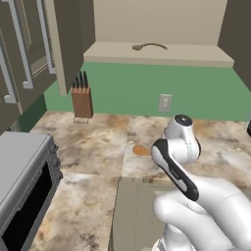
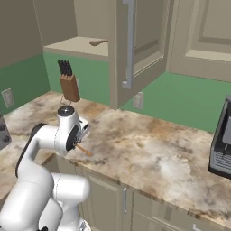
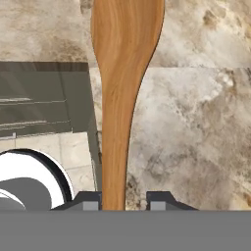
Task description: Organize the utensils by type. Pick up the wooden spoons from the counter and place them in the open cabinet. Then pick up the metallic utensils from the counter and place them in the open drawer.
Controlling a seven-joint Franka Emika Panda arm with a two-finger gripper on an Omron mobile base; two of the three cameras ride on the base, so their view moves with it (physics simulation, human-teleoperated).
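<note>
Arm bent low over the counter (image 2: 149, 149); gripper (image 3: 124, 203) clamped on the handle of a wooden spoon (image 3: 122, 73), its bowl pointing away from the hand.

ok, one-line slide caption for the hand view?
Gripper shut on a wooden spoon, held above the marbled counter.

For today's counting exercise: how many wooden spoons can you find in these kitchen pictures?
2. One spoon lies on the shelf of the open cabinet. The other spoon is held in the gripper above the counter. Others may be hidden behind the arm.
</note>
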